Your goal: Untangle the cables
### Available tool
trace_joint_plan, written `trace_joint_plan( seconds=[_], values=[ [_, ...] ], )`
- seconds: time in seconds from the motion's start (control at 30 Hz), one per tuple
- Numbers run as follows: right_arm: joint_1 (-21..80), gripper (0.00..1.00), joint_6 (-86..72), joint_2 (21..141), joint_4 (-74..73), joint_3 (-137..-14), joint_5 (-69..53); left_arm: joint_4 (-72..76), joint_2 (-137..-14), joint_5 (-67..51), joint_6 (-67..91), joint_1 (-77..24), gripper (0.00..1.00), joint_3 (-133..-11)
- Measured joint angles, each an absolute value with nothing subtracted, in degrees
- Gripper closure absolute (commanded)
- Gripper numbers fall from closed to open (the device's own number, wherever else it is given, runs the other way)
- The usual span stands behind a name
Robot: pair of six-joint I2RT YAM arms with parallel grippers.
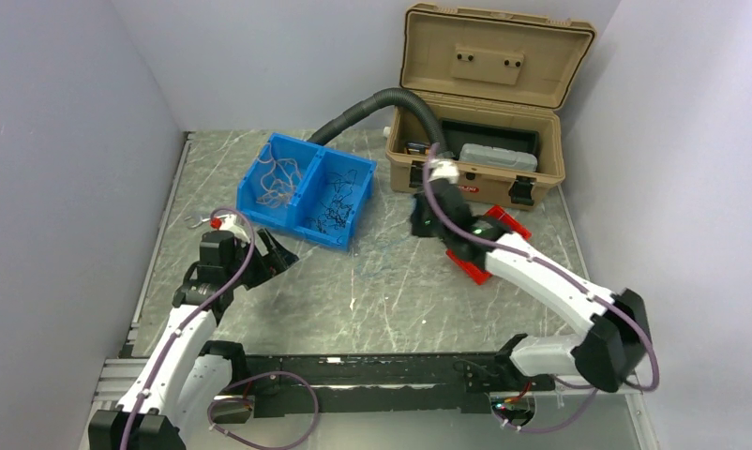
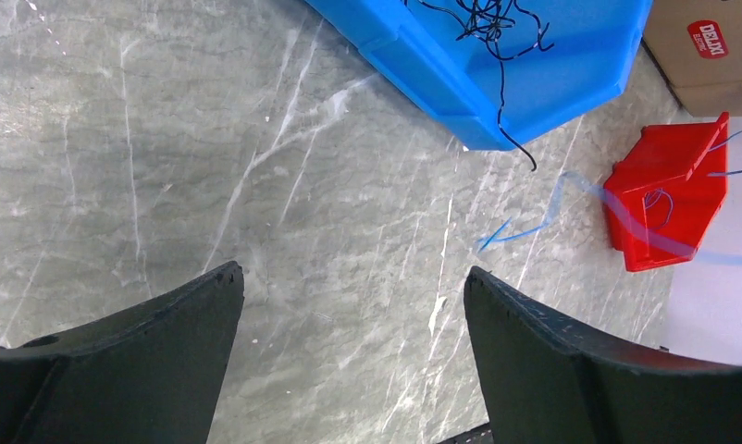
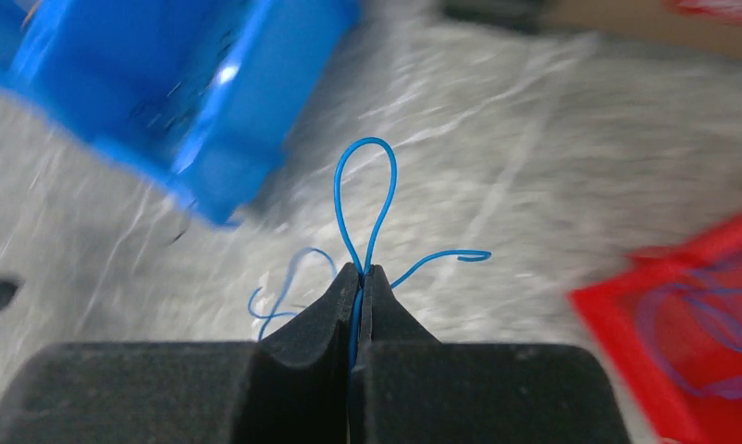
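Note:
My right gripper is shut on a thin blue cable, which loops up from the fingertips with its ends curling out to both sides. In the top view the right gripper hangs between the blue bin and the red bin. The red bin holds more blue cables. The blue bin holds whitish cables in its left half and black cables in its right half. My left gripper is open and empty above bare table near the blue bin.
An open tan toolbox stands at the back right, with a black corrugated hose running from it behind the blue bin. Grey walls close in left, right and back. A black rail runs along the near edge.

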State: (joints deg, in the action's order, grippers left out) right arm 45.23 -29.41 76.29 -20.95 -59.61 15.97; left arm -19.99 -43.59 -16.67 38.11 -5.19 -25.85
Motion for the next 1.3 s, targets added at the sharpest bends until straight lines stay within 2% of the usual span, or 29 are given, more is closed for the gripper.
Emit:
trace_joint_plan(
  seconds=[0.3, 0.5, 0.97, 1.1, 1.3],
  values=[
    [22.48, 1.00, -28.56, 65.63, -27.66, -55.07, 15.73, -21.30, -43.70, -16.75, 37.47, -6.26, 0.09, -27.18],
    [13.39, 1.00, -28.05, 61.78, -30.24, -55.66, 14.76, -21.61, -43.57, -16.75, 37.06, -6.96, 0.09, -27.73],
    [12.14, 1.00, -26.57, 61.30, -29.95, -71.29, 0.82, -21.23, -44.93, -20.95, 34.83, -8.93, 0.07, -28.88],
    [12.14, 1.00, -26.46, 60.25, -30.83, -74.70, 3.27, -20.73, -45.25, -21.74, 34.20, -9.91, 0.06, -29.41],
    [12.14, 1.00, -27.00, 55.92, -33.80, -73.69, 15.11, -20.45, -46.37, -21.91, 33.98, -11.25, 0.06, -30.20]
  ],
)
